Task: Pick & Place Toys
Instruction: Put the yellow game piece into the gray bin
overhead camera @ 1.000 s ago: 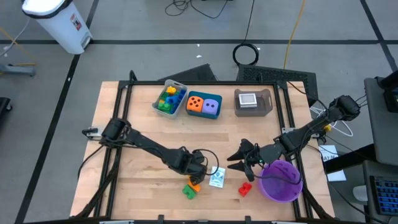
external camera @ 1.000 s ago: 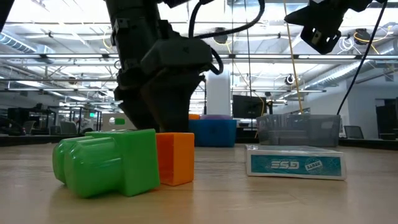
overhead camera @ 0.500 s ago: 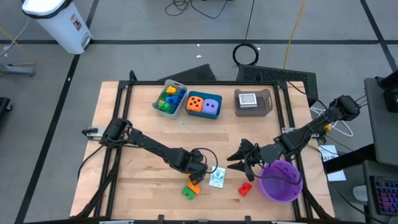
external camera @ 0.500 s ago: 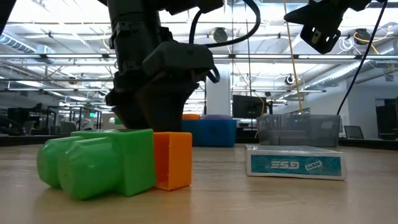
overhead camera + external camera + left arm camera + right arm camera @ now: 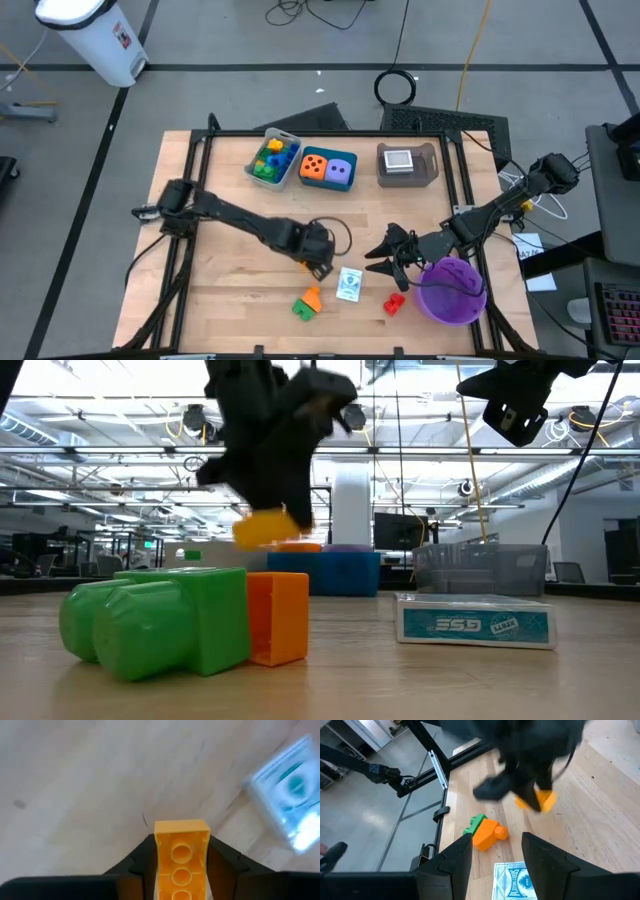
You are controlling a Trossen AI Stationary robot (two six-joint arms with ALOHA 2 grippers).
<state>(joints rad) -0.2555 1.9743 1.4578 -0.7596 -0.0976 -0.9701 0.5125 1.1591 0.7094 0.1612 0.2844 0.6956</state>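
Note:
My left gripper [image 5: 321, 268] is shut on a yellow brick [image 5: 262, 527] and hangs above the table, just beyond a green brick [image 5: 160, 622] and an orange brick [image 5: 280, 615] that lie side by side on the wood. A flat white and teal card pack [image 5: 349, 284] lies to their right. A red brick [image 5: 395, 301] lies beside the purple bowl [image 5: 452, 290]. My right gripper [image 5: 385, 256] hovers open left of the bowl, nothing between its fingers. My left gripper pinches the yellow brick's two long sides [image 5: 159, 851] between its two fingers [image 5: 226, 859]. The brick's hollow underside faces the wrist camera. The fingers come from above, pointing down, and lie along the brick. It hangs tilted at the fingers' lower ends [image 5: 270, 520], clear of the table.
At the far side stand a grey tray [image 5: 271, 157] with several bricks, a teal tray [image 5: 328, 170] with two dice, and a box-like tray [image 5: 407, 163] holding a card. A black frame [image 5: 330, 133] runs round the tabletop. Bare wood lies between the trays and the arms.
My left gripper has shut on the yellow brick and risen with it, moving a little toward the far edge; the brick is now lifted clear. The green and orange bricks were nudged slightly across the table and now lie still.

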